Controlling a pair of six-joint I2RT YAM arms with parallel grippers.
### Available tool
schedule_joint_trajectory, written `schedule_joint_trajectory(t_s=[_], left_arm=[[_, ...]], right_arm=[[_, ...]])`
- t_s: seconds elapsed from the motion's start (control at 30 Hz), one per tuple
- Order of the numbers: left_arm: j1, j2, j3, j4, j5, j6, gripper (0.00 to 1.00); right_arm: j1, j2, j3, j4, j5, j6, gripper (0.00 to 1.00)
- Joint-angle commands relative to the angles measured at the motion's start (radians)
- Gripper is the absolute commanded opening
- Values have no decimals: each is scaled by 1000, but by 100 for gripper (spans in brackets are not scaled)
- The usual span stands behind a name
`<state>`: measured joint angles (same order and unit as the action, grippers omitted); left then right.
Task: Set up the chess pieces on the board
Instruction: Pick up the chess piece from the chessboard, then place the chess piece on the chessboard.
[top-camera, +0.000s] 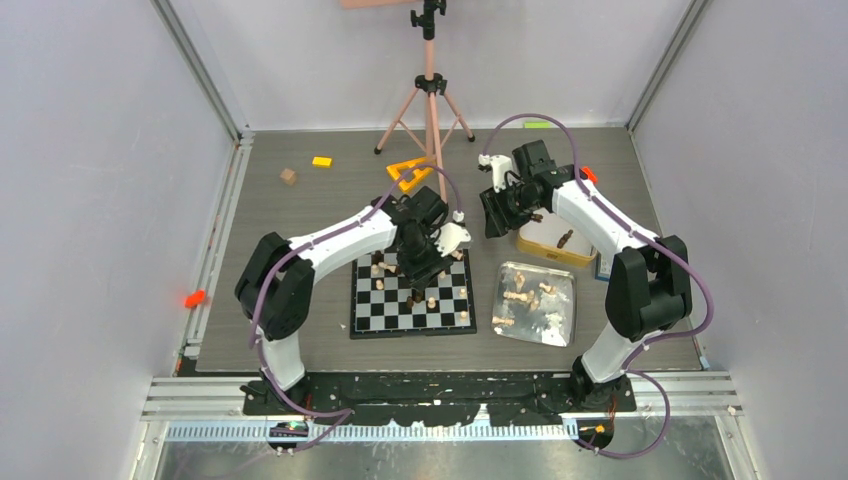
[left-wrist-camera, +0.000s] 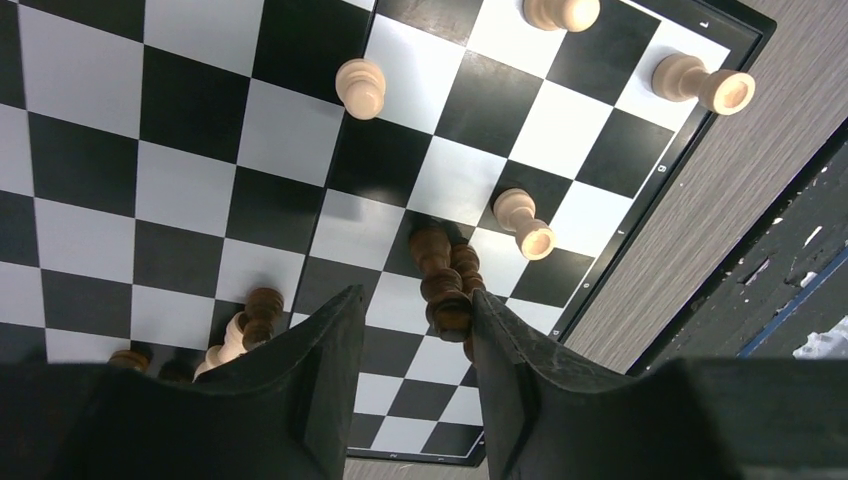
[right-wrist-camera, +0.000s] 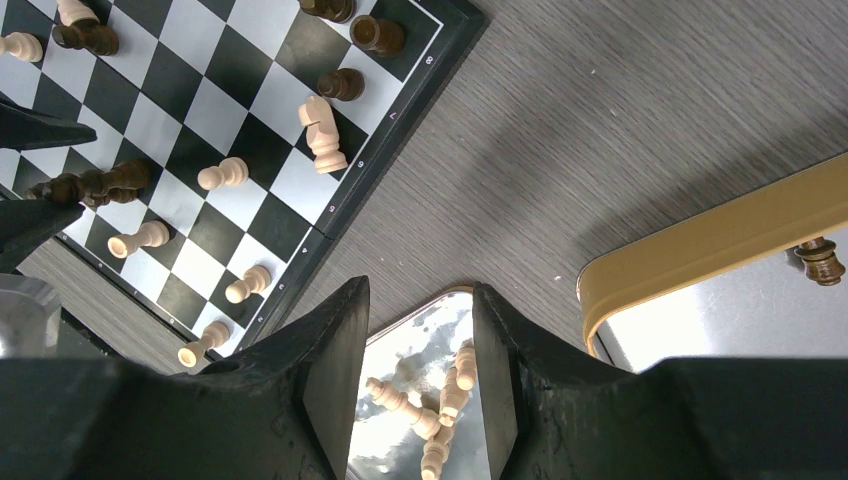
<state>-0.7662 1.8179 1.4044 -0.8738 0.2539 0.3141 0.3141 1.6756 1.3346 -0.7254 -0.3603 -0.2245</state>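
left gripper (left-wrist-camera: 417, 302) astride dark chess piece (left-wrist-camera: 440, 280)

Silver tray (top-camera: 572, 300) just beside gold-rimmed tin (top-camera: 550, 255), tripod (top-camera: 430, 110) behind them

Bright even overhead light, soft shadows by the chess pieces (left-wrist-camera: 360, 88), glare on silver tray (right-wrist-camera: 420, 340)
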Motion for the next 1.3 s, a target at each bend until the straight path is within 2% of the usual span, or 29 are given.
schedule_joint_trajectory(t_s=[0.0,0.2,0.37,0.47,0.8,1.27], left_arm=[[-5,19,35,-27,29,-9,44],[-5,36,52,-31,44,-19,33],[-5,19,66,2,9,-37,22],[-4,17,82,6,-20,-40,19],[56,67,159,-4,-62,-53,13],[175,272,457,-129,-65,-117,13]], right_arm=[[-3,-39,-5,30,-7,3,48],[-7,-33,-10,30,-5,-2,48],[-10,-32,-18,36,-7,-3,48],[-12,-33,-19,39,-6,-3,48],[-23,-42,-32,48,-2,-4,47],[-63,-79,-48,56,-1,1,47]])
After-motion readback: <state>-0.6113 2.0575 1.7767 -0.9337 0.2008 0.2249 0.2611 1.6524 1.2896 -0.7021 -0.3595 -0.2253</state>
